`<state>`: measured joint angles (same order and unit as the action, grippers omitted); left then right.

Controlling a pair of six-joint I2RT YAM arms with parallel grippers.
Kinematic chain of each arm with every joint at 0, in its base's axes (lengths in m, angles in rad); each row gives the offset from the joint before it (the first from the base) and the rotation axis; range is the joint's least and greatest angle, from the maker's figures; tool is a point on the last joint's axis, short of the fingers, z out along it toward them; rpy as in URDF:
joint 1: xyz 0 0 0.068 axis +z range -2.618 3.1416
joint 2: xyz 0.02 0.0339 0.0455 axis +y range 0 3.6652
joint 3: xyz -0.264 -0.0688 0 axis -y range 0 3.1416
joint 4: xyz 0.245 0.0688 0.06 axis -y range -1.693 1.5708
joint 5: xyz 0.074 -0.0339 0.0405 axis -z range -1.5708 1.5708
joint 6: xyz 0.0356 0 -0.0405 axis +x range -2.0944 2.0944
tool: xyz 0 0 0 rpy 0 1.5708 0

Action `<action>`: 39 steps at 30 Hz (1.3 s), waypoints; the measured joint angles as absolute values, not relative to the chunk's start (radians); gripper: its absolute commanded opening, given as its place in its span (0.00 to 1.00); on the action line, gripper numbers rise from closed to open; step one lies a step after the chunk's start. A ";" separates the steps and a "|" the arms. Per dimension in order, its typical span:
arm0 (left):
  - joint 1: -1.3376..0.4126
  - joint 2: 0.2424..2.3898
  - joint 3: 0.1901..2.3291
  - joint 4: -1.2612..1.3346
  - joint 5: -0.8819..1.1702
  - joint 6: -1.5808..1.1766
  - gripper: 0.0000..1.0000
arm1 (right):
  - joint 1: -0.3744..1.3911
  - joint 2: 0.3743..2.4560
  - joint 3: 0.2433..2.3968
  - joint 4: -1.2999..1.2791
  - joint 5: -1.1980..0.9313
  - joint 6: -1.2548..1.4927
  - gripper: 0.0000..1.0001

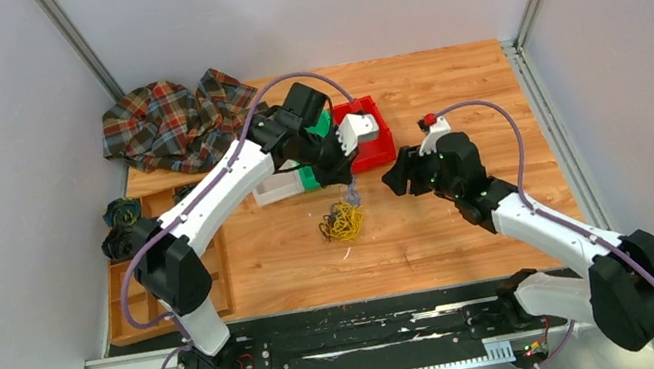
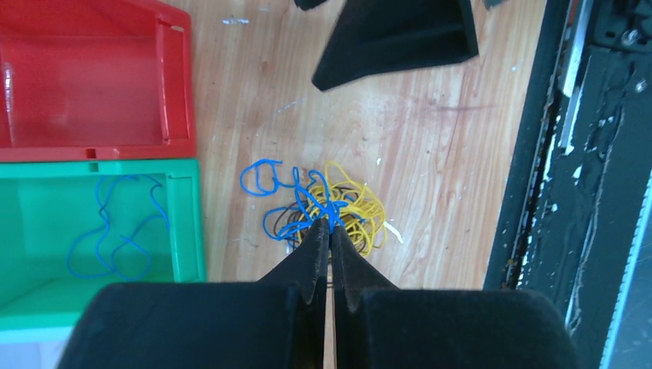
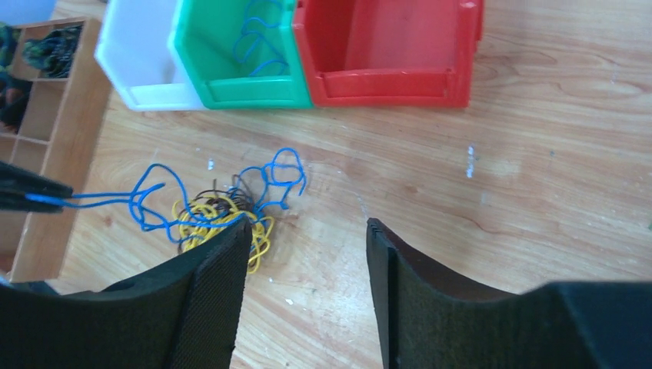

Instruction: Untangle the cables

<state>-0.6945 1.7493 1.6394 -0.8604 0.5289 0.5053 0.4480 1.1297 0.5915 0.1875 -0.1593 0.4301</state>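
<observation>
When you looked from the top camera, the cables [image 1: 343, 222] lay in a small bunch on the table [image 1: 471, 220]. They were about midway between its left and right edges, on the near side of three bins. The left gripper [image 1: 349, 193] hung just above the bunch. The right gripper [image 1: 396, 177] stood near it on the right, apart from it. The red bin [image 1: 374, 130] sat closer to the far edge, with the green bin [image 1: 310, 179] and the white bin [image 1: 275, 189] beside it.

From the left wrist you saw the left gripper [image 2: 330, 231] clenched, its jaws pressed together on a blue strand [image 2: 323, 209] of the cables [image 2: 357, 204]. Yellow and dark loops lay around the tips. A separate blue wire [image 2: 100, 204] lay inside the green bin [image 2: 188, 223], next to the red bin [image 2: 177, 92].

From the right wrist you saw the right gripper [image 3: 307, 229] released, its jaws wide apart over the wood, just beside the cables [image 3: 223, 211]. The left gripper [image 3: 27, 192] held the blue strand [image 3: 100, 197] stretched out from the bunch, in front of the wooden tray [image 3: 54, 138].
</observation>
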 measured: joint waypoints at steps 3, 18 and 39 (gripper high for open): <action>-0.694 1.732 1.671 -0.877 0.530 0.466 0.01 | 0.472 1.092 0.591 0.194 -0.181 0.422 0.61; -0.694 1.537 1.784 -0.991 0.566 0.406 0.00 | 0.670 1.050 0.747 0.236 -0.199 0.375 0.63; -0.702 1.508 1.748 -1.030 0.429 0.399 0.00 | 0.776 1.026 0.799 0.234 -0.225 0.366 0.63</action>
<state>-0.7021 1.5082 1.7481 -1.0298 0.4286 0.3992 0.7757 1.0256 0.7990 0.2340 -0.2249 0.3664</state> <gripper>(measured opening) 0.017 0.629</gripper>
